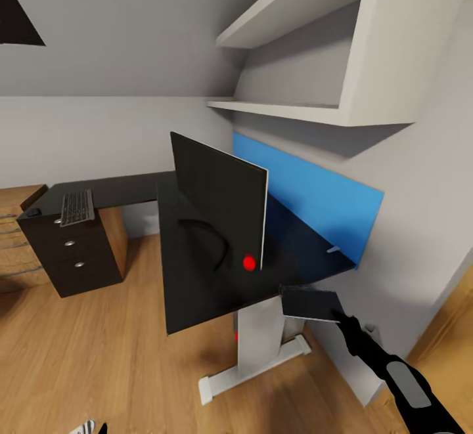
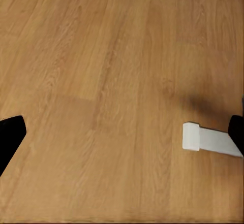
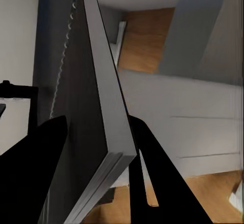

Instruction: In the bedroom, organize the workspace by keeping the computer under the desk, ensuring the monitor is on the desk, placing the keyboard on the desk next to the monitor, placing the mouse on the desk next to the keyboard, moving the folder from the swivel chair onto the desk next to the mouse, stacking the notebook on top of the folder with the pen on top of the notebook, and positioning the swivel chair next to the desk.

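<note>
Notebook point(image 3: 96, 107), dark-covered with a spiral binding along one edge, pinched edge-on between the two fingers of the right claw point(image 3: 99, 125); in the head view notebook point(image 1: 312, 304) held level just off the near corner of the glossy black surface point(image 1: 190, 289), overhanging the floor beside the white leg point(image 1: 259, 335), right claw point(image 1: 341, 319) clenched on its outer end. Monitor point(image 1: 217, 197) upright on that surface, turned at an angle with its red light low at a corner; keyboard point(image 1: 77, 207) well apart from it, far along the other wing above the drawer unit point(image 1: 72, 250). Blue panel point(image 1: 315, 197) standing along the wall behind the surface, possibly the folder but too large and flat against the wall to say for sure; small white piece point(image 1: 334, 248) at its foot, perhaps the pen. Left claw point(image 2: 122, 132) spread wide and empty, hanging over the wooden floor point(image 2: 101, 56) near the leg's white foot point(image 2: 211, 140). Step in hand, by judgement: carrying the notebook in for stacking. Next move calls for lifting it over the surface edge, clear of the monitor, and laying it flat on the folder once that lies on the surface; keyboard move toward the monitor not yet done.
</note>
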You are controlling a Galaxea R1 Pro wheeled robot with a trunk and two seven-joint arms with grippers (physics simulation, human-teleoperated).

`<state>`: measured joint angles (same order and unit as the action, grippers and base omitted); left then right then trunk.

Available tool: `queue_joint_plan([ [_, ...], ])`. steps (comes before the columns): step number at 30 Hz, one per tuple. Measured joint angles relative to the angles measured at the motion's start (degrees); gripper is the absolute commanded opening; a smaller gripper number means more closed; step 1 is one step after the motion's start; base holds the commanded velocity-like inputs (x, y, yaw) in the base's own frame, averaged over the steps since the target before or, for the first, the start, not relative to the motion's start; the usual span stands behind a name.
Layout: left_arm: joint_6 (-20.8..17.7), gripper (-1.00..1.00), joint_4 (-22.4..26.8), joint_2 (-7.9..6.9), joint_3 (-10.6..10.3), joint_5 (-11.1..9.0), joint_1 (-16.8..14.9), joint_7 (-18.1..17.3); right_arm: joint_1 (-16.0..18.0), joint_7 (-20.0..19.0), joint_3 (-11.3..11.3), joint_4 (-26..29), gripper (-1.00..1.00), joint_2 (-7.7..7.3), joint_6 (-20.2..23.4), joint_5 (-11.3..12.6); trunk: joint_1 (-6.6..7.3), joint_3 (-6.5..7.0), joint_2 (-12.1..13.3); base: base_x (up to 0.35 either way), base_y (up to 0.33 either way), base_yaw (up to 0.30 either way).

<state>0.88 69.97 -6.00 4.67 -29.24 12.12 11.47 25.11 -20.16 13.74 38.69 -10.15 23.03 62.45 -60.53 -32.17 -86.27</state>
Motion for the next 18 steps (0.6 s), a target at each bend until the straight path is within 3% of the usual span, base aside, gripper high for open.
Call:
queue_joint_plan([
  [6,0.00,1.00,0.00,0.04,-0.07,0.00,0.00,0.00,-0.02,0.03,-1.80,-0.01,-1.00,0.67,-0.08,-0.54,0.00,0.00,0.00,-0.336,0.009,0.000],
  [10,0.00,1.00,0.01,0.05,-0.10,0.03,0.00,0.00,-0.02,0.08,-4.74,0.02,-1.00,1.58,-0.27,-0.64,0.00,-0.01,0.00,-0.328,0.106,0.000],
  [14,0.00,1.00,0.02,0.05,-0.14,0.07,0.00,0.00,-0.01,0.11,-9.35,0.03,-1.00,2.64,-2.99,-0.84,0.00,-0.01,0.00,-0.300,0.182,0.000],
  [15,0.00,1.00,0.01,0.07,-0.22,0.07,-0.01,0.05,-0.02,0.08,-13.48,0.01,-1.00,3.24,-6.93,-1.09,0.01,-0.01,0.00,-0.269,0.226,0.000],
  [17,0.00,1.00,0.02,0.09,-0.24,0.07,0.00,0.07,-0.02,0.07,-15.23,0.01,-1.00,3.58,-8.66,-1.08,0.01,-0.01,0.00,-0.239,0.251,0.000],
  [18,-0.03,1.00,-0.03,0.12,-0.29,0.07,-0.01,0.09,-0.04,0.17,-19.97,-0.01,-1.00,3.99,-12.34,-1.12,0.01,-0.01,0.00,-0.208,0.274,0.000],
])
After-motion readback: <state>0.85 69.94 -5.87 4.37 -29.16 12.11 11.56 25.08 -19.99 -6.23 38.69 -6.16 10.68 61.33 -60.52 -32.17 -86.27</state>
